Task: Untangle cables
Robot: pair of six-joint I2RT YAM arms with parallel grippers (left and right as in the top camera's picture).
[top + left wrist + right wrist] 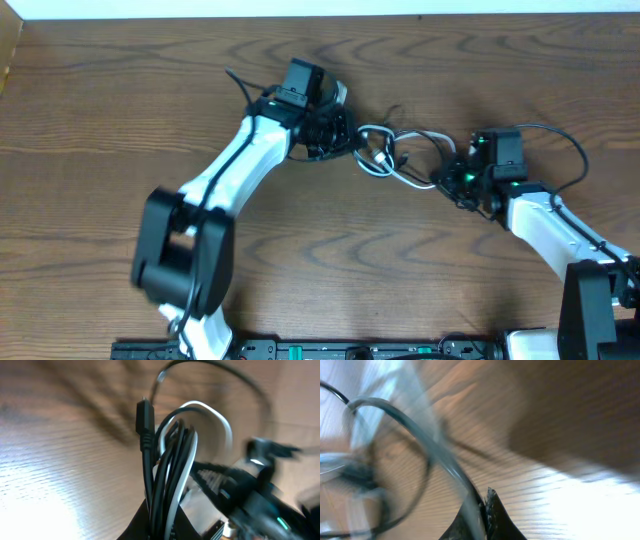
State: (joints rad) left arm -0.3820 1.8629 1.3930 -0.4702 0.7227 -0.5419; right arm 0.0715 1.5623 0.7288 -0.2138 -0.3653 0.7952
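left gripper (338, 132) clamps the bunched black and white cables (380, 152); right gripper (447, 178) pinches one strand (colour blurred), the knot sitting between them. step: pulling apart; next likely needs a slow outward draw.

The overhead camera looks straight down on the table (110, 90), with the left arm (235, 165) and right arm (545, 215) entering from the lower edge. Each wrist camera sits very near the tangled cables (385, 150) and looks low across the wood. The right wrist view is blurred. All three views share that tangle.
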